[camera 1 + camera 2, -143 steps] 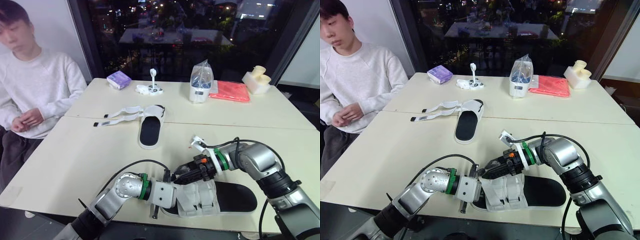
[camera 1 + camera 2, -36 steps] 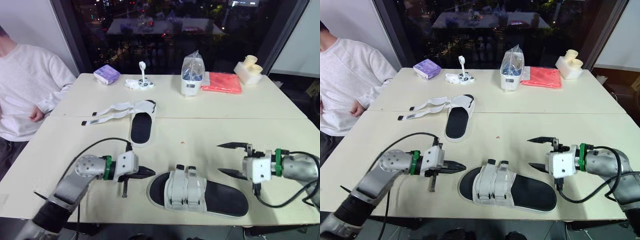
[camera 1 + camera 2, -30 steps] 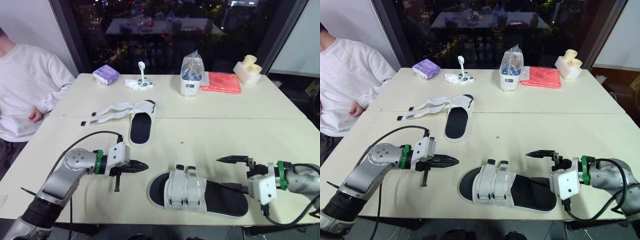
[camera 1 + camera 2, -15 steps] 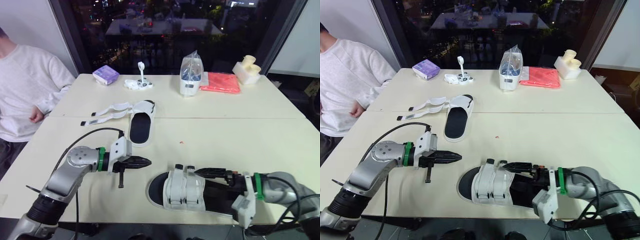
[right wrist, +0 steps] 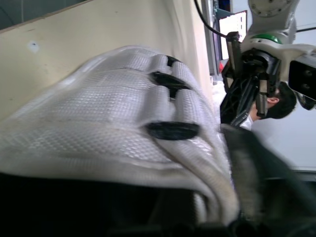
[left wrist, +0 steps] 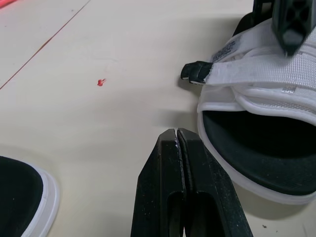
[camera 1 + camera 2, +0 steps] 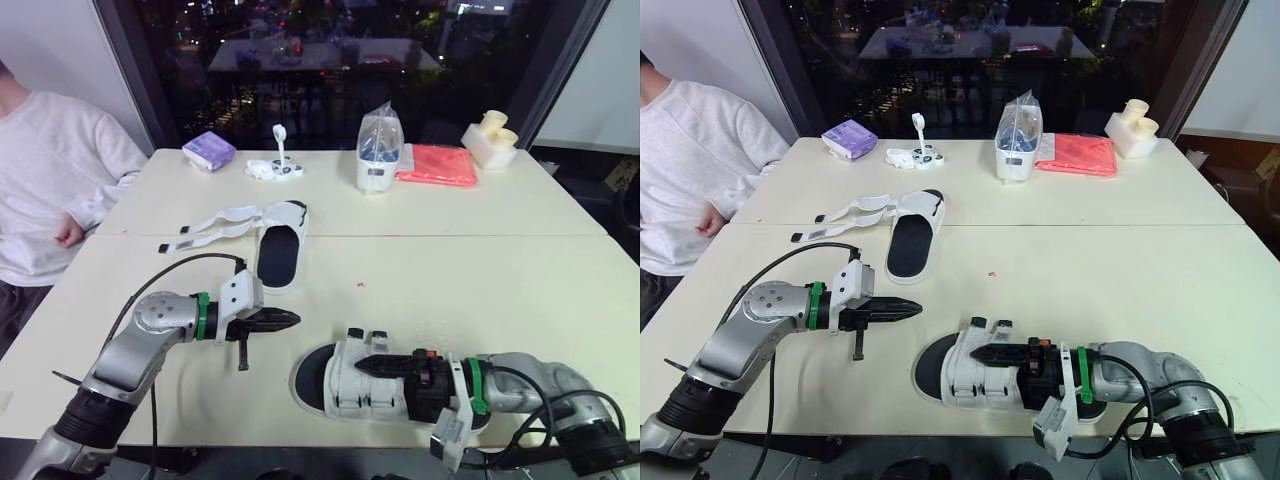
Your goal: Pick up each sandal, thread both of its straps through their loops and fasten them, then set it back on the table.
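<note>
Near sandal [image 7: 340,388] sat at lower centre of the table [image 7: 520,280], both straps closed across it; right gripper [image 7: 365,366] lay over those straps, grip state I couldn't tell; left gripper [image 7: 292,320] was clenched empty just left of it; second sandal [image 7: 277,252] lay centre-left, straps splayed open.

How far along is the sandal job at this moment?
About halfway. Done: the near sandal lies on the table with both straps fastened across it. In hand: the right gripper is at that sandal's straps; the left gripper hovers beside it, jaws shut and empty. Left: the far sandal, its straps splayed loose on the table.
</note>
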You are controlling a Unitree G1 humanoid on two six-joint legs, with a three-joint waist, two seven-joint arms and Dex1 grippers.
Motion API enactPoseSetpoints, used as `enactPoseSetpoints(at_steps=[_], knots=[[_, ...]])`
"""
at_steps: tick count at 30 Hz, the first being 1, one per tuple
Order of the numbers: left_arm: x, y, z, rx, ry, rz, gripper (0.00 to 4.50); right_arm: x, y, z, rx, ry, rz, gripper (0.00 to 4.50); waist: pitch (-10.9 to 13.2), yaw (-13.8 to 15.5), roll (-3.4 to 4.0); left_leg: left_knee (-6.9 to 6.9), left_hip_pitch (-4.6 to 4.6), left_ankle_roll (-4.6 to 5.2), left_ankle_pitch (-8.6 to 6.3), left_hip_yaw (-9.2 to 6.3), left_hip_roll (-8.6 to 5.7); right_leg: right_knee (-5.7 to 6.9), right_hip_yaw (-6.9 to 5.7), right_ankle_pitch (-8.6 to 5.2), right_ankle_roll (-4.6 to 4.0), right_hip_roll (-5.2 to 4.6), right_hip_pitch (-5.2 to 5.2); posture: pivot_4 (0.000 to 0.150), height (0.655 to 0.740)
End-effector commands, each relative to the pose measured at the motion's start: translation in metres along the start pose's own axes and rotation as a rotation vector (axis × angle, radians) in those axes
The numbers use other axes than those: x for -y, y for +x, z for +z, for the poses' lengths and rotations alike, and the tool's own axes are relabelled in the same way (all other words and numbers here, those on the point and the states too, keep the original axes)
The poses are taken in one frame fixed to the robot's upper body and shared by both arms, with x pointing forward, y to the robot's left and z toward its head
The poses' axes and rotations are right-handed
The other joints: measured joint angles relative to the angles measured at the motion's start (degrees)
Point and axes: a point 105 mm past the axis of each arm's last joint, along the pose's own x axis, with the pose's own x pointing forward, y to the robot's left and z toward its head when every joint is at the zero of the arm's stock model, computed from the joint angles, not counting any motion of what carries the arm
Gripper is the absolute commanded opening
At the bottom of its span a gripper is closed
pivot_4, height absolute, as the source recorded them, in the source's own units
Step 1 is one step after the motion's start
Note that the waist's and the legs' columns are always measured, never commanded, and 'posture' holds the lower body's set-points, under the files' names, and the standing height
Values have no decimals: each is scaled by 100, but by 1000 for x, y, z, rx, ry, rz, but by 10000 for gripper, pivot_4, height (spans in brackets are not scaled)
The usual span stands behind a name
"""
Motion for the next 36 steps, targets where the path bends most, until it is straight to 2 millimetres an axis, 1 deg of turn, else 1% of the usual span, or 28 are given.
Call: enactPoseSetpoints(at_steps=[1,2,4,7,11,14,16,18,21,22,25,28,31,36], knots=[[-4,-1,8,26,43,24,0,7,1,-2,-4,-37,-5,4816,0,0,0,0,2,-3,2,0,0,4,1,-2,-2,0,0,1500,7400],[-4,-1,8,26,43,24,0,9,1,-5,-18,-38,-7,469,0,1,0,0,4,-7,5,-1,1,7,1,-3,-4,1,0,1500,7400],[-5,0,8,29,43,26,0,13,-2,-12,-54,-41,-15,469,0,-3,0,0,4,-12,8,-2,2,14,1,-5,-9,2,-3,1500,7400],[-7,1,8,33,43,35,0,27,-10,-35,-164,-41,-64,469,0,-6,0,2,5,-16,13,-1,2,23,4,-6,-11,1,-6,1500,7400],[-9,3,7,37,43,54,0,59,-39,-93,-443,-43,-147,469,0,-11,0,9,3,-13,16,2,2,35,8,-5,-12,0,-14,1500,7400],[-10,6,6,42,40,63,0,74,-64,-137,-668,-6,-197,469,0,-8,-1,9,-3,-13,18,3,3,39,10,-5,-12,0,-22,1500,7400],[-9,9,6,43,41,64,0,75,-79,-162,-813,35,-214,469,0,-7,-1,8,-8,-12,18,5,4,39,10,-5,-12,0,-30,1500,7400],[-8,11,5,44,43,64,0,68,-89,-184,-941,78,-195,469,0,-5,-1,6,-11,-12,18,7,5,39,10,-5,-13,1,-31,1500,7400],[-9,12,4,42,48,70,0,60,-95,-210,-1089,113,-186,469,0,-48,-1,4,-14,-12,18,8,4,37,9,-5,-13,1,-32,1500,7400],[-9,13,3,41,48,71,0,55,-97,-218,-1138,143,-178,469,0,-81,-1,4,-15,-12,18,8,4,37,9,-5,-13,0,-33,1500,7400],[-7,15,3,43,51,74,0,38,-100,-239,-1281,223,-154,469,0,-138,0,2,-15,-12,19,10,4,39,10,-5,-13,0,-37,1500,7400],[-7,16,3,43,54,83,0,27,-99,-249,-1363,221,-99,469,-1,-169,1,-2,-15,-13,20,11,7,45,10,-5,-14,2,-40,1500,7400],[-7,16,3,38,60,88,0,25,-102,-254,-1414,204,-86,469,-2,-143,2,-1,-15,-15,21,8,8,49,9,-5,-14,2,-38,1500,7400],[-4,17,3,37,64,96,0,28,-117,-261,-1505,172,-67,469,-2,-123,3,2,-15,-14,22,8,3,49,10,-5,-14,-1,-35,1500,7400]])
